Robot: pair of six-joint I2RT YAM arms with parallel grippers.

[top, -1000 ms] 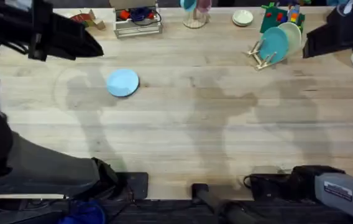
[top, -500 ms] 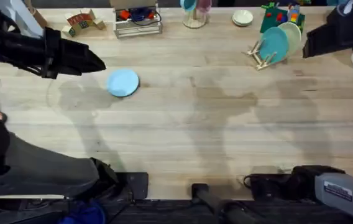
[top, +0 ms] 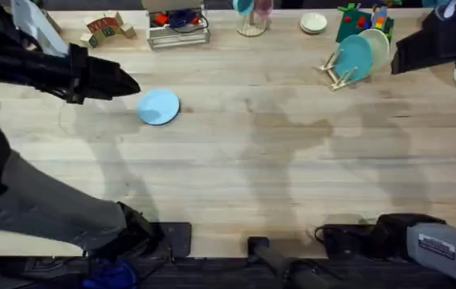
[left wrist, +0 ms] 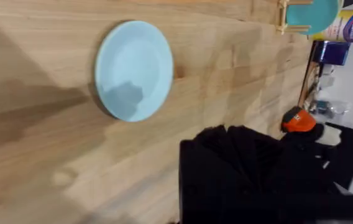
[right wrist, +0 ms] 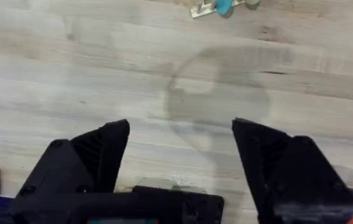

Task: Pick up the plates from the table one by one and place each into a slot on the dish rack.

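Closest to the arms' bases the pale wood table (top: 244, 177) lies bare, only soft shadows falling across the planks. A little farther out on the left side, the light blue plate (top: 159, 106) lies flat on the boards. The left gripper (top: 128, 83) hangs just beside it, on its left, dark tip pointing toward the plate's rim without touching it; that pincer is closed. From the left wrist the same plate (left wrist: 134, 70) lies flat on the wood.

The right gripper (right wrist: 181, 149) is released, its two black fingers (right wrist: 109, 146) standing wide apart over bare wood; overhead it hangs at the far right.

Toward the back on the right, the small wooden dish rack (top: 339, 74) holds the teal plate (top: 354, 56) on edge, with the pale cream plate (top: 378, 44) just behind it, both tilted in the slats.
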